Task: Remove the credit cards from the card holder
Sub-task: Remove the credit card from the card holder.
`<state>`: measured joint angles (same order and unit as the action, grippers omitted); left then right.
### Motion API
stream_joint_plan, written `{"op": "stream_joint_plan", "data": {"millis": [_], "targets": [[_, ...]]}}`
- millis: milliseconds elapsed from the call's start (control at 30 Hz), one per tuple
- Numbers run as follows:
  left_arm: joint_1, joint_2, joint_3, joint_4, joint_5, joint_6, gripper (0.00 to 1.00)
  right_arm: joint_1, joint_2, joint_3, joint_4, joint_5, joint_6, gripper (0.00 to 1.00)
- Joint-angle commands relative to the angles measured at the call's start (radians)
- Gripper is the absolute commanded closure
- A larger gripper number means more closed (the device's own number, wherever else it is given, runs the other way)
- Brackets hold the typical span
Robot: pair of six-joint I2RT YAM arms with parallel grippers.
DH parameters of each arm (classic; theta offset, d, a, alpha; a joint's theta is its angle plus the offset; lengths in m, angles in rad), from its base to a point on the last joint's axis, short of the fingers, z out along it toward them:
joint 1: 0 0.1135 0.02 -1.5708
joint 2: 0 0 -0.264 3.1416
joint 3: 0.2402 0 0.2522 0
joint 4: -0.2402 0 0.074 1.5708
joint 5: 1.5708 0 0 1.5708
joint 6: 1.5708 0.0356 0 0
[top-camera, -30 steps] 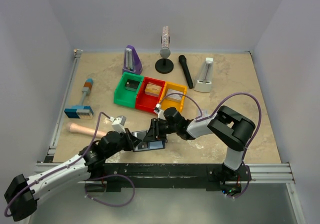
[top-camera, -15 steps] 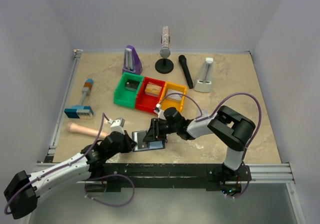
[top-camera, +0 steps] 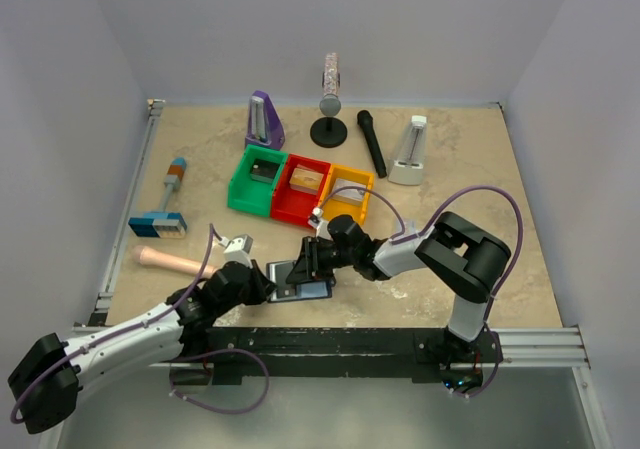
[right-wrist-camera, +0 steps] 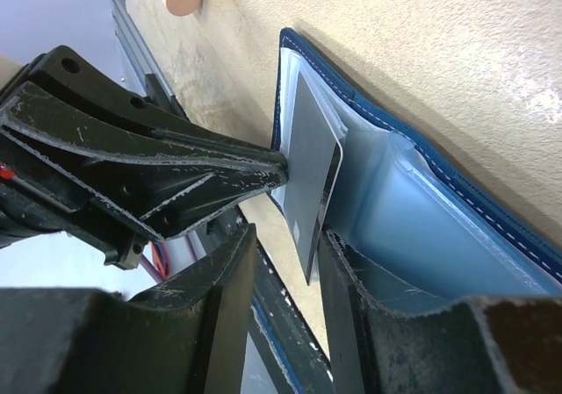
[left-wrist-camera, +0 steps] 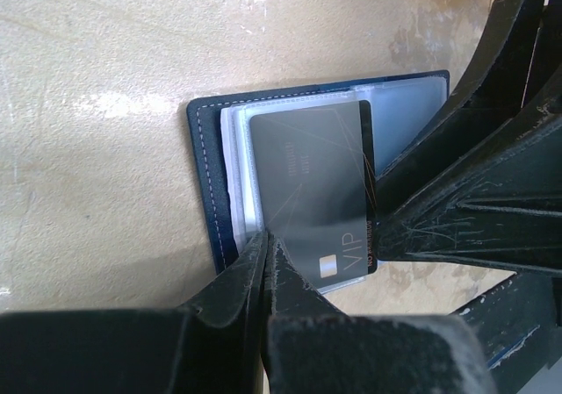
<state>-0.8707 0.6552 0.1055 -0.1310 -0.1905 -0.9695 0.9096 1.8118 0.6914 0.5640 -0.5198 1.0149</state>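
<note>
Wallet (left-wrist-camera: 200, 175) could slide with the card (left-wrist-camera: 307, 197): the clenched left gripper (left-wrist-camera: 266, 240) merely presses it, while the right gripper (right-wrist-camera: 287, 240) straddles the card, unclosed.

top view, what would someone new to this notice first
The left gripper and right gripper meet tip to tip over the open card holder at the near middle of the table. A grey card marked VIP lies on its clear pockets, an edge between the right gripper's parted fingers. Behind stands a green, red and yellow row of bins.
</note>
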Motion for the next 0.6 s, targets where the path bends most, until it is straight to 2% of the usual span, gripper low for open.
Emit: {"op": "stream_joint_plan", "data": {"millis": [0, 567], "targets": [[0.002, 0.034, -0.021, 0.071, 0.048, -0.008, 1.0, 0.005, 0.003, 0.031, 0.06, -0.017, 0.02, 0.61], [0.002, 0.029, -0.043, 0.152, 0.077, -0.002, 1.0, 0.005, 0.04, 0.066, 0.06, -0.037, 0.044, 0.59]]}}
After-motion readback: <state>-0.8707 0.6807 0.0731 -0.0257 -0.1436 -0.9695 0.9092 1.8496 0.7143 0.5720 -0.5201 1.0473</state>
